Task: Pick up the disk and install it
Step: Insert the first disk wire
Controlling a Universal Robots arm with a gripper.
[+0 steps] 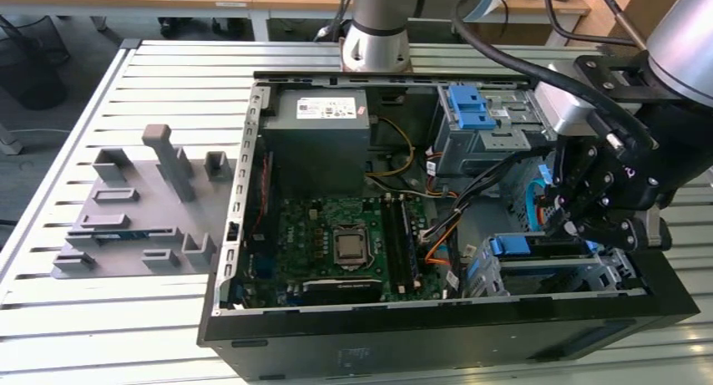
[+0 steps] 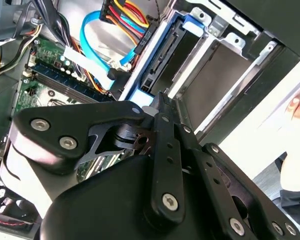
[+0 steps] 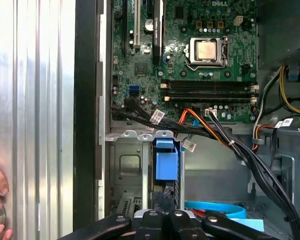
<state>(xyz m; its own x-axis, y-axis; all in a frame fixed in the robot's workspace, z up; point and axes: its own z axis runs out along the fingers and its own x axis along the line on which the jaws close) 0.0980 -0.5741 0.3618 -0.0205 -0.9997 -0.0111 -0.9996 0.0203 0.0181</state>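
Currently the black end effector (image 1: 602, 203) hangs inside the open black computer case (image 1: 446, 343), just above the blue-framed silver disk (image 3: 166, 165) seated in its metal bay (image 3: 127, 165); its fingers are shut.

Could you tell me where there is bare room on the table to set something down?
The slatted table is bare in front of the grey fixture block and behind it. The open computer case is crowded with cables, and the claw hangs there.

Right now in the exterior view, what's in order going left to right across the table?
Grey fixture plate with upright blocks → power supply box → motherboard → blue drive latch → gripper over the drive cage.
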